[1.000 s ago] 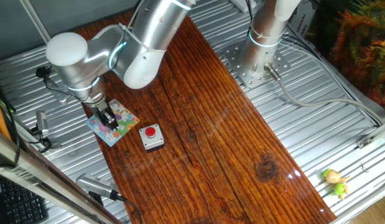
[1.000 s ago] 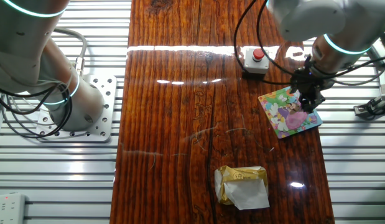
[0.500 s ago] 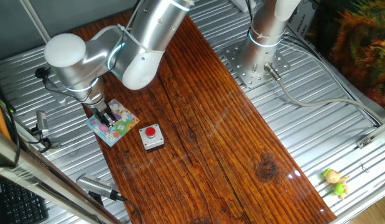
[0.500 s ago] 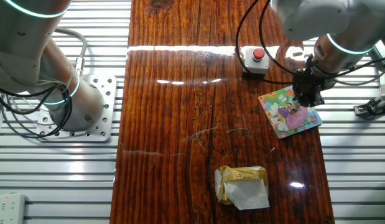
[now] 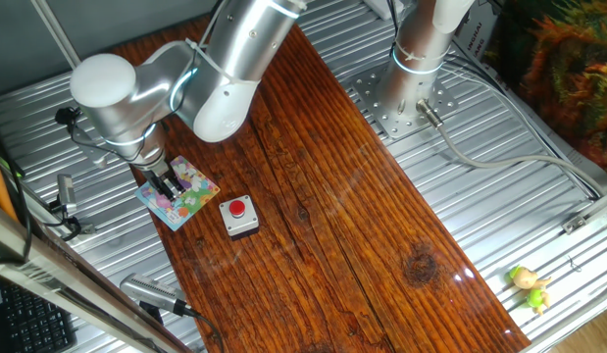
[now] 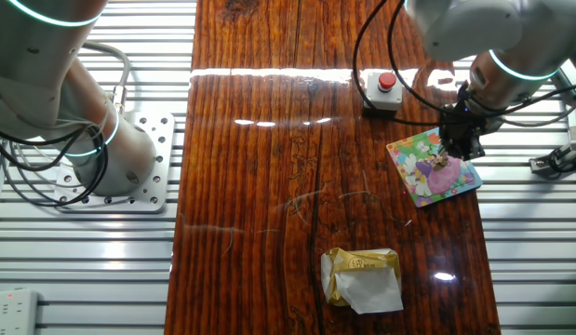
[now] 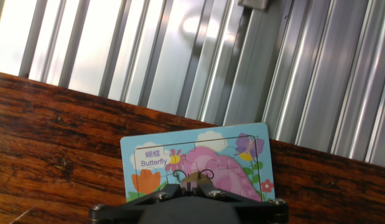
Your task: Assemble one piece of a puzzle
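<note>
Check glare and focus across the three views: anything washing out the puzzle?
The other fixed view: bright glare streaks on the wooden table, none on the puzzle. One fixed view: even light, the puzzle partly covered by the gripper. Hand view: board sharp, "Butterfly" legible; the metal slats are blown out, and the gripper body fills the bottom edge.

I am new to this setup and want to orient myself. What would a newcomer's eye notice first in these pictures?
First comes the colourful puzzle, lying near the edge of the dark wooden table, with the gripper down on it; whether it holds anything cannot be told. Beside the puzzle stands a grey box with a red button. A crumpled gold and white wrapper lies apart, further along the table.
</note>
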### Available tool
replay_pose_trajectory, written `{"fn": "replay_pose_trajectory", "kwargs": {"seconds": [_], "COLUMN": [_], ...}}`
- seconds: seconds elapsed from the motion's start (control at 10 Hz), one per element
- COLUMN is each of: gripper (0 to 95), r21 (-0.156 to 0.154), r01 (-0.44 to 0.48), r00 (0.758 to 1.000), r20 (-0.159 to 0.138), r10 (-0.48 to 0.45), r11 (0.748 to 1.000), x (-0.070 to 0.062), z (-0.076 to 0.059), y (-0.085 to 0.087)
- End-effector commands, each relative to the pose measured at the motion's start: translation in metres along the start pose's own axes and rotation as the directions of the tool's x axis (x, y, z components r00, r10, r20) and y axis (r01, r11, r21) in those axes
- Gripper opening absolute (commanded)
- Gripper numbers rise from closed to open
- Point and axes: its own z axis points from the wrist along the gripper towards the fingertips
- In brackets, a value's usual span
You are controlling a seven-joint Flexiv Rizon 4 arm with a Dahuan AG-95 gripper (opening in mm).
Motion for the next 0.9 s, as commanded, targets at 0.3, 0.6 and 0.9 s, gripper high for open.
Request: {"fn": "replay_pose_trajectory", "kwargs": {"seconds": [0.3, 0.6, 0.9], "gripper": [0.0, 0.0, 0.0], "r21": [0.004, 0.005, 0.007], "r01": [0.001, 0.001, 0.004], "r00": [1.000, 1.000, 1.000], "r20": [0.000, -0.001, -0.002], "r10": [-0.001, -0.001, -0.004], "r11": [1.000, 1.000, 1.000], "x": [-0.0004, -0.0015, -0.0022], "z": [0.0007, 0.0037, 0.0052], "y": [-0.0001, -0.0006, -0.0010]}}
